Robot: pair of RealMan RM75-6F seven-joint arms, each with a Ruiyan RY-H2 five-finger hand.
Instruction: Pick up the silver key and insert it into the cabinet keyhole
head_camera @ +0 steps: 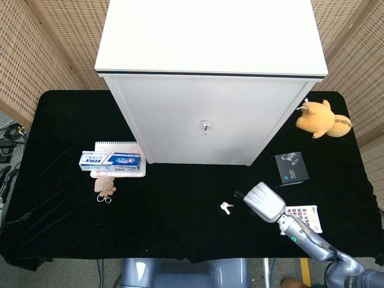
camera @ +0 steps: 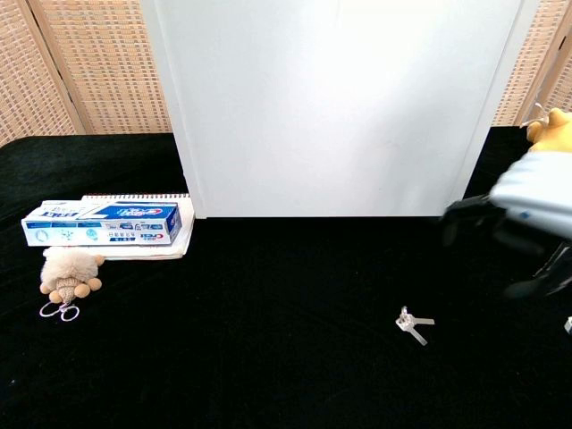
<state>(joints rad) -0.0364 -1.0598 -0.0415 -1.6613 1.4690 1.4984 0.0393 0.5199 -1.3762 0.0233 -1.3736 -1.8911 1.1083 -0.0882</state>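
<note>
The silver key [head_camera: 225, 207] [camera: 413, 322] lies flat on the black tablecloth, in front of the white cabinet [head_camera: 210, 90] [camera: 340, 107]. A keyhole [head_camera: 205, 126] sits in the middle of the cabinet door, and a small metal hook is on it. My right hand [head_camera: 263, 202] [camera: 514, 223] hovers just right of the key, its back turned up and its dark fingers [head_camera: 240, 195] pointing left toward the key. It holds nothing and does not touch the key. In the chest view this hand is blurred. Only the head view shows my left hand.
A toothpaste box [head_camera: 112, 160] [camera: 103, 223] lies on a notebook at the left, with a plush keychain [head_camera: 105, 186] [camera: 70, 271] in front of it. At the right are a yellow plush toy [head_camera: 321, 118] [camera: 554, 138], a black box [head_camera: 291, 167] and a colour card [head_camera: 303, 216].
</note>
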